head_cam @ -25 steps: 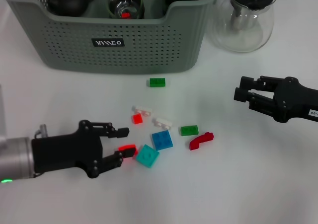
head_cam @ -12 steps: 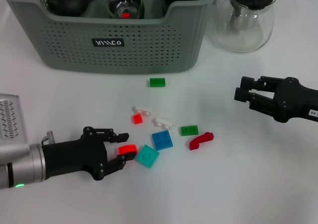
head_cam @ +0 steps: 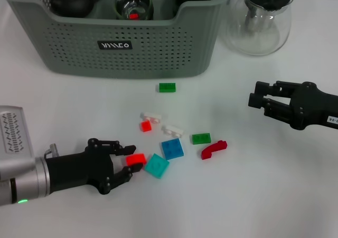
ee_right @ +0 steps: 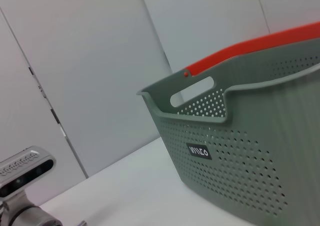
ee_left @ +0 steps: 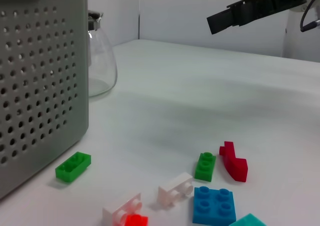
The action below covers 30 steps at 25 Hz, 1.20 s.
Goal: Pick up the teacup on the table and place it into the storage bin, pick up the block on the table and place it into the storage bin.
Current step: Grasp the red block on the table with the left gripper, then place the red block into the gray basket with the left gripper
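Note:
My left gripper (head_cam: 132, 158) is low over the table at the front left, open, with its jaws on either side of a small bright red block (head_cam: 136, 158); the near finger touches it. The grey-green storage bin (head_cam: 132, 48) stands at the back and holds dark teaware and a glass piece; it also shows in the left wrist view (ee_left: 40, 85) and the right wrist view (ee_right: 250, 151). No teacup stands on the table. My right gripper (head_cam: 257, 94) hovers open and empty at the right.
Loose blocks lie mid-table: teal (head_cam: 157, 165), blue (head_cam: 172, 149), dark red (head_cam: 213, 149), two green (head_cam: 200, 138) (head_cam: 167, 87), two white (head_cam: 171, 130) (head_cam: 150, 115), small red (head_cam: 146, 125). A clear glass pot (head_cam: 261, 21) with a black lid stands right of the bin.
My left gripper has dropped lower and its jaws have narrowed around the bright red block. The right arm has not moved.

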Tool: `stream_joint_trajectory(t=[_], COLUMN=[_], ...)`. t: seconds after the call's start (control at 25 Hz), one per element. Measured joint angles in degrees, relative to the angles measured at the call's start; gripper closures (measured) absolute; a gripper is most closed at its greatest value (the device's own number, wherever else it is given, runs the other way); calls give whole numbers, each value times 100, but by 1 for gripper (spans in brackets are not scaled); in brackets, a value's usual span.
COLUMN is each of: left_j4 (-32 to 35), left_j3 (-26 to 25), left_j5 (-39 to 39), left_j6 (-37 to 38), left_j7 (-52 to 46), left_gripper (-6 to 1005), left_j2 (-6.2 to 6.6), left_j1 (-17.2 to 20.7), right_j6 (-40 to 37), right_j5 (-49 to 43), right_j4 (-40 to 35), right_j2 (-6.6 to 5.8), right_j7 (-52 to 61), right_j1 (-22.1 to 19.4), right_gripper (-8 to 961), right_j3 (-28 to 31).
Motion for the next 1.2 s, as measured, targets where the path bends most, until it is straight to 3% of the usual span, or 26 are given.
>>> stream_joint_trajectory(t=[0.32,0.44,0.68,0.76,0.96,1.0,1.04,1.08,1.16,1.2], left_j4=[-5,49,655,964,1231,1258,1258,1298,1604,1604], left_j3=[-119,-147,-579,-892,-1327,-1430,-1430,-1467,-1434,-1434], left_j5=[-19,-19,-15,-25,-516,-836,-836,-1032,-1225,-1225], left_j6=[-271,-178,923,1569,2632,2713,2713,2712,2312,2312], left_j7=[-190,-439,-1546,-2410,-4253,-4858,-4858,-5177,-5766,-5766], left_gripper=[619,804,804,804,803,803,803,803,803,803], left_j2=[-8,16,61,138,486,618,618,711,923,923], left_j1=[-26,-37,-96,-276,-978,-1283,-1283,-1490,-1989,-1989], right_j6=[1,0,1,1,1,1,1,0,0,0], right_j5=[0,0,0,0,0,0,0,0,0,0], right_j4=[50,60,62,61,62,62,62,62,62,62], right_j2=[-20,-29,-28,-28,-28,-28,-28,-28,-28,-28], right_j7=[0,0,0,0,0,0,0,0,0,-1], right_j1=[9,2,22,36,66,71,72,74,75,78], right_gripper=[529,529,530,530,531,531,531,531,531,531], right_j3=[-1,15,30,34,41,41,41,41,41,41])
